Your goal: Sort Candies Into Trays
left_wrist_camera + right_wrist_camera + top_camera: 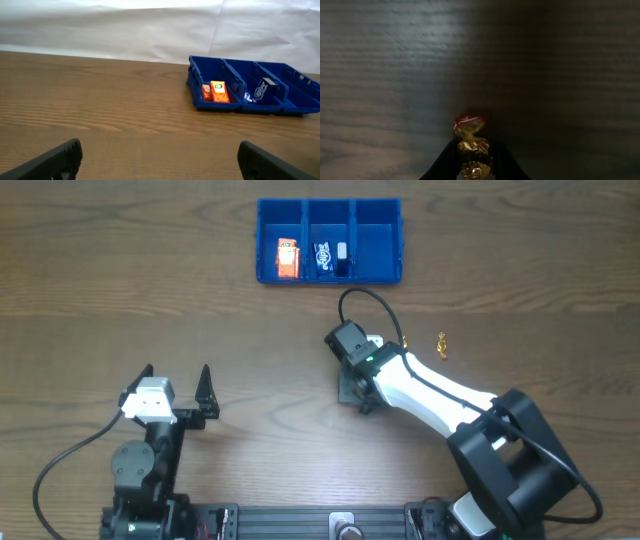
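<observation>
A blue three-compartment tray (330,277) sits at the far middle of the table. Its left compartment holds orange candies (288,258), and its middle one holds dark blue and black candies (328,256). In the left wrist view the tray (195,82) shows the orange candies (216,92) too. My right gripper (356,388) is low on the table's middle, shut on a gold-wrapped candy (472,145) that sticks out from between its fingers (442,164). A second gold candy (441,345) lies to its right. My left gripper (178,380) stands open near the front left, holding nothing.
The tray's right compartment (377,242) holds nothing. A white backdrop (150,30) stands behind the table's far edge. Bare wood (130,290) stretches across the left half of the table.
</observation>
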Motion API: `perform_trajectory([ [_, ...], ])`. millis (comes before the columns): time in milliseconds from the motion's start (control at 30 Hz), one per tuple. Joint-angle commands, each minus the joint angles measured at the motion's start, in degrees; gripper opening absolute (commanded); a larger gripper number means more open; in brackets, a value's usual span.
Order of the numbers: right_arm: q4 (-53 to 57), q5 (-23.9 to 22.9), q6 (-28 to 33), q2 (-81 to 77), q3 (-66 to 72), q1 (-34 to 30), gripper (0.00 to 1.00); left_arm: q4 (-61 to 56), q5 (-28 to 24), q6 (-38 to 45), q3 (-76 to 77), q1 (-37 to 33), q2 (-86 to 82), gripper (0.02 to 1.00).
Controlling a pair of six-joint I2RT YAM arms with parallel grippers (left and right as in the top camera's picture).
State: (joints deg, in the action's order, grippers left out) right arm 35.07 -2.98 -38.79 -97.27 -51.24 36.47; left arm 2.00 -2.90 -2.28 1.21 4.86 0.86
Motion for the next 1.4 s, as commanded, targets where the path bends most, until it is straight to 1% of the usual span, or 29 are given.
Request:
perform_trajectory([
  [33, 1.25, -1.62, -0.20, 4.13, -3.23, -0.22, 0.106, 2.40, 0.35, 0.42, -0.94, -0.35, -0.22, 0.998],
  [100, 4.55, -4.59, 0.79, 6.21, -7.80, -0.52, 0.088, 2.40, 0.35, 0.42, -0.94, -0.35, -0.22, 0.996],
  [200, 12.24, -10.19, 4.24, 6.91, -20.22, -2.69, 0.086, 2.40, 0.35, 0.42, -0.94, -0.35, -0.22, 0.998],
  [233, 13.94, -11.26, 5.73, 6.60, -24.28, -3.80, 0.086, 2.40, 0.35, 0.42, -0.94, -0.35, -0.22, 0.998],
  [333, 15.72, -11.78, 11.34, 3.10, -39.17, -8.96, 0.086, 2.40, 0.35, 0.42, -0.94, -0.35, -0.22, 0.998],
  [433, 16.37, -10.80, 15.85, -4.83, -54.31, -13.31, 0.086, 2.40, 0.35, 0.42, -0.94, -0.35, -0.22, 0.998],
  [533, 17.66, -10.67, 18.84, -12.39, -63.10, -14.91, 0.088, 2.40, 0.33, 0.42, -0.94, -0.35, -0.22, 0.998],
  [633, 18.18, -10.49, 19.17, -18.56, -66.88, -16.13, 0.088, 2.40, 0.35, 0.42, -0.94, -0.35, -0.22, 0.998],
  [833, 17.09, -9.35, 19.15, -26.64, -66.99, -18.25, 0.093, 2.40, 0.33, 0.42, -0.94, -0.35, -0.22, 0.998],
  [933, 16.63, -9.11, 19.17, -28.35, -67.01, -18.60, 0.117, 2.40, 0.33, 0.42, -0.94, -0.35, -0.22, 0.998],
  [1067, 16.26, -8.87, 19.17, -29.24, -66.99, -18.60, 0.222, 2.40, 0.33, 0.42, -0.94, -0.35, -0.22, 0.998],
  [1100, 16.31, -8.92, 19.19, -29.31, -66.99, -18.60, 0.299, 2.40, 0.35, 0.42, -0.94, -0.35, -0.22, 0.998],
  [1133, 16.37, -8.90, 19.19, -29.31, -66.99, -18.60, 0.450, 2.40, 0.33, 0.42, -0.94, -0.35, -0.22, 0.998],
  [1200, 16.50, -8.87, 20.74, -29.14, -66.99, -18.58, 0.562, 2.40, 0.35, 0.42, -0.94, -0.35, -0.22, 0.998],
  [1300, 17.49, -8.72, 21.31, -28.46, -66.93, -18.49, 0.658, 2.40, 0.33, 0.42, -0.94, -0.35, -0.22, 0.998],
  [1400, 19.78, -8.55, 21.31, -24.72, -64.57, -18.49, 0.687, 2.40, 0.35, 0.42, -0.94, -0.35, -0.22, 0.998],
])
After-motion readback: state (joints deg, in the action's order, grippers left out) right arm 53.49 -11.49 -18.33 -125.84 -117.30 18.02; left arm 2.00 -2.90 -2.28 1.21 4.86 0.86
